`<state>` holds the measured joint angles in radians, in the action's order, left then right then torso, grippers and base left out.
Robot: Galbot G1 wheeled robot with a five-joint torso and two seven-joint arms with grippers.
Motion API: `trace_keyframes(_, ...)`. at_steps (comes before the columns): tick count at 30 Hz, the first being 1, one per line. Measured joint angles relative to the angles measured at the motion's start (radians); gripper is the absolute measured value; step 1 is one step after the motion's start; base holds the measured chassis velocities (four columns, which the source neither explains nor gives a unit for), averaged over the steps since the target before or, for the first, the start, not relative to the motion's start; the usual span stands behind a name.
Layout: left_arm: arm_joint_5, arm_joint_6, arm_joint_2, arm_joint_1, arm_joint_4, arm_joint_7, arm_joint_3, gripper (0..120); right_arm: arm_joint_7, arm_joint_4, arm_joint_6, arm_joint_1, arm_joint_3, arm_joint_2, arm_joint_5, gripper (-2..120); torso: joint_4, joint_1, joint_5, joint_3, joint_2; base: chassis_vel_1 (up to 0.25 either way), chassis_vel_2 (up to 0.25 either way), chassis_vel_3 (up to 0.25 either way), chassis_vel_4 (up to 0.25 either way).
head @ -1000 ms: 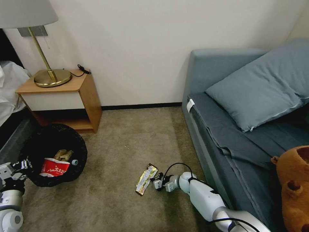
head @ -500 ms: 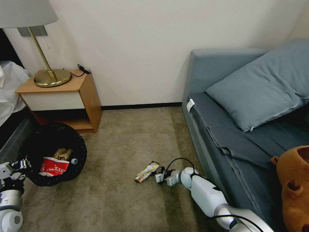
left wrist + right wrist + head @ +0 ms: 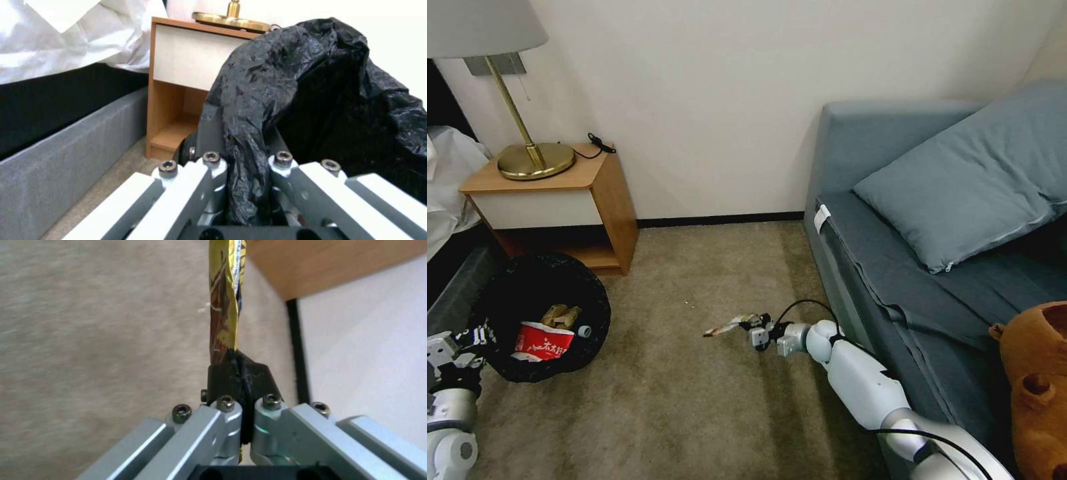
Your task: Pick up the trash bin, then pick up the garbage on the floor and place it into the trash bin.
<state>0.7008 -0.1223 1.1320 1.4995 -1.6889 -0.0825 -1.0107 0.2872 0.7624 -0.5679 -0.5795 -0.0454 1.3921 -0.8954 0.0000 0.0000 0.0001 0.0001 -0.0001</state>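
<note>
1. Beige carpet [image 3: 694, 400] covers the floor; a grey sofa [image 3: 894, 267] with a pillow [image 3: 960, 200] lies at 3 o'clock, and a wooden nightstand [image 3: 560, 200] carrying a brass lamp [image 3: 527, 157] at 10 o'clock.
2. The trash bin [image 3: 540, 320], black-lined, sits at 8 o'clock with a red-white wrapper [image 3: 544, 347] inside; the left gripper [image 3: 242, 166] is clamped on its bag rim.
3. The right gripper [image 3: 754, 325], near centre, pinches one end of the yellowish snack wrapper [image 3: 727, 327], its jaws closed on it.
4. A second ago that wrapper lay flat on the carpet; now it is lifted, edge-on, and the right arm has risen and moved toward 12 o'clock. The bin has barely shifted.
</note>
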Motion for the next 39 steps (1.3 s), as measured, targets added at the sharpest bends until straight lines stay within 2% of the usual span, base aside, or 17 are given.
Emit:
trace_keyframes(9,-0.005,0.008,-0.004,-0.010,-0.002,0.001,0.014,5,0.070,0.212,0.015,0.006,0.033,-0.058,0.134,0,0.0000,0.000,0.0000,0.000,0.000,0.000,0.000,0.000,0.000)
trace_keyframes(11,-0.009,0.010,-0.004,-0.014,-0.003,0.001,0.019,5,0.111,0.323,0.039,0.024,0.027,-0.090,0.242,0,0.0000,0.000,-0.0001,0.000,0.000,0.000,0.000,0.000,0.000)
trace_keyframes(12,-0.009,0.010,-0.004,-0.014,-0.003,0.001,0.019,5,0.111,0.323,0.039,0.024,0.027,-0.090,0.242,0,0.0000,0.000,-0.0001,0.000,0.000,0.000,0.000,0.000,0.000)
trace_keyframes(15,-0.013,0.018,-0.001,-0.023,-0.012,0.001,0.027,5,0.158,0.538,0.212,0.069,-0.068,-0.184,0.642,0,0.0000,0.000,-0.0001,0.000,0.000,0.000,0.000,0.000,0.000)
trace_keyframes(16,-0.013,0.018,-0.001,-0.023,-0.012,0.001,0.027,5,0.158,0.538,0.212,0.069,-0.068,-0.184,0.642,0,0.0000,0.000,-0.0001,0.000,0.000,0.000,0.000,0.000,0.000)
trace_keyframes(17,-0.015,0.019,0.003,-0.028,-0.017,0.001,0.032,5,0.158,0.618,0.299,0.087,-0.105,-0.216,0.826,0,-0.0001,0.000,-0.0001,0.000,0.000,0.000,0.000,0.000,0.000)
trace_keyframes(18,-0.015,0.019,0.003,-0.028,-0.017,0.001,0.032,5,0.158,0.618,0.299,0.087,-0.105,-0.216,0.826,0,-0.0001,0.000,-0.0001,0.000,0.000,0.000,0.000,0.000,0.000)
trace_keyframes(19,-0.020,0.020,0.009,-0.033,-0.021,0.002,0.040,5,0.149,0.662,0.343,0.100,-0.123,-0.226,0.925,0,-0.0001,0.000,-0.0001,0.000,0.000,0.000,0.000,0.000,0.000)
trace_keyframes(20,-0.020,0.020,0.009,-0.033,-0.021,0.002,0.040,5,0.149,0.662,0.343,0.100,-0.123,-0.226,0.925,0,-0.0001,0.000,-0.0001,0.000,0.000,0.000,0.000,0.000,0.000)
trace_keyframes(22,-0.030,0.028,0.031,-0.051,-0.043,0.003,0.064,5,0.128,0.750,0.437,0.123,-0.149,-0.215,1.121,0,0.0002,0.000,-0.0002,0.000,0.000,0.000,0.000,0.000,0.000)
trace_keyframes(24,-0.031,0.034,0.039,-0.058,-0.053,0.004,0.073,5,0.121,0.770,0.458,0.128,-0.156,-0.209,1.167,0,0.0001,0.000,-0.0002,0.000,0.000,0.000,0.000,0.000,0.000)
trace_keyframes(26,-0.040,0.045,0.060,-0.090,-0.079,0.013,0.114,5,0.095,0.832,0.520,0.145,-0.192,-0.182,1.312,0,0.0001,0.000,-0.0002,0.000,0.000,0.000,0.000,0.000,0.000)
trace_keyframes(27,-0.040,0.045,0.060,-0.090,-0.079,0.013,0.114,5,0.095,0.832,0.520,0.145,-0.192,-0.182,1.312,0,0.0001,0.000,-0.0002,0.000,0.000,0.000,0.000,0.000,0.000)
trace_keyframes(30,-0.065,0.059,0.075,-0.131,-0.103,0.024,0.171,5,0.053,0.872,0.553,0.155,-0.230,-0.145,1.396,0,-0.0001,0.000,-0.0001,0.000,0.000,0.000,0.000,0.000,0.000)
trace_keyframes(31,-0.065,0.059,0.075,-0.131,-0.103,0.024,0.171,5,0.053,0.872,0.553,0.155,-0.230,-0.145,1.396,0,-0.0001,0.000,-0.0001,0.000,0.000,0.000,0.000,0.000,0.000)
trace_keyframes(32,-0.076,0.066,0.083,-0.150,-0.110,0.027,0.190,5,0.038,0.895,0.571,0.156,-0.244,-0.134,1.427,0,-0.0001,0.000,-0.0002,0.000,0.000,0.000,0.000,0.000,0.000)
trace_keyframes(39,-0.089,0.077,0.095,-0.173,-0.119,0.036,0.217,5,0.013,0.932,0.587,0.150,-0.278,-0.127,1.469,0,-0.0001,0.000,-0.0001,0.000,0.000,0.000,0.000,0.000,0.000)
